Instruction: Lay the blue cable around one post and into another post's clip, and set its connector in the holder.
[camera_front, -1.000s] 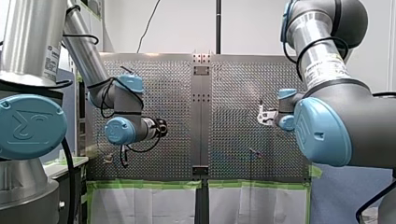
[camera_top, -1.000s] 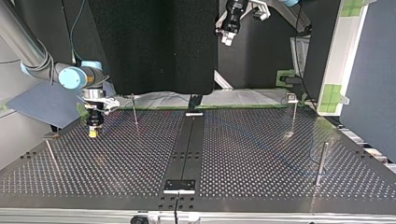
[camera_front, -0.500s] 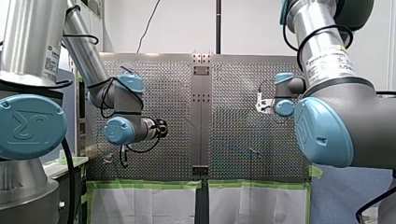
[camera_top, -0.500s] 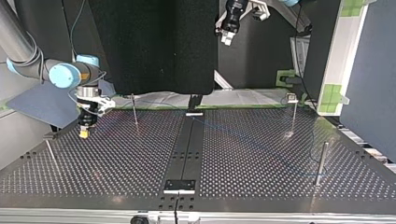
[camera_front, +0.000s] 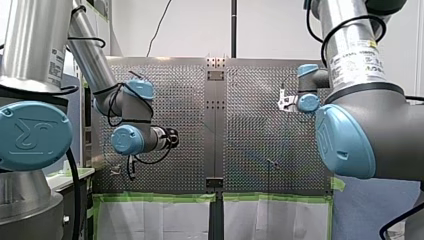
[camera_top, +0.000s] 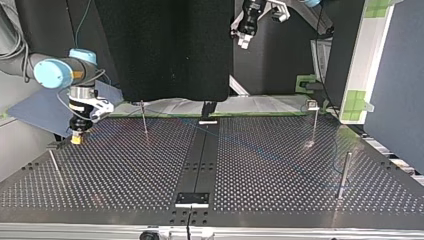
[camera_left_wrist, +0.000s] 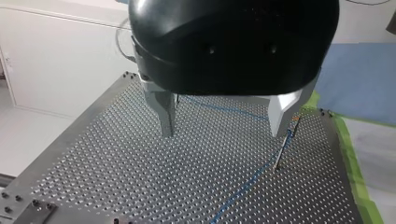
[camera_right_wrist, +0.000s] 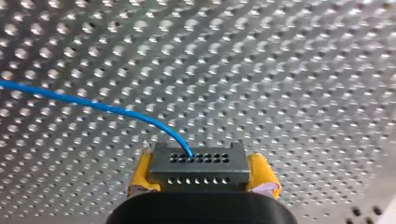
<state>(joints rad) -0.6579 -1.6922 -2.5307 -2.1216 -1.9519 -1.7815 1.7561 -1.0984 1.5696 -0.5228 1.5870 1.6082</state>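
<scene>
**Connector in the grip, not yet seated in the holder**

The right gripper (camera_top: 76, 138) stands low over the perforated table (camera_top: 270, 170), at the top view's left. Its wrist view shows the yellow pads (camera_right_wrist: 264, 175) clenched on the two flanks of the connector (camera_right_wrist: 198, 164). The pin-hole face points outward, so the blue cable (camera_right_wrist: 93, 106) leaves clear of the pads and trails free.

In the left wrist view the cable crosses the table and appears to bend at a thin post (camera_left_wrist: 281, 151). Whether it sits in any clip cannot be told.

A small bracket (camera_top: 54, 145) just beside the right gripper is probably the holder. The connector is not yet in it.

The left gripper (camera_left_wrist: 224, 119) hangs high above the table. Its metal fingers (camera_left_wrist: 164, 114) are spread wide with nothing between them, evidently parked out of the cable's way.

Assessment: a late stage, with the seating still outstanding.
</scene>
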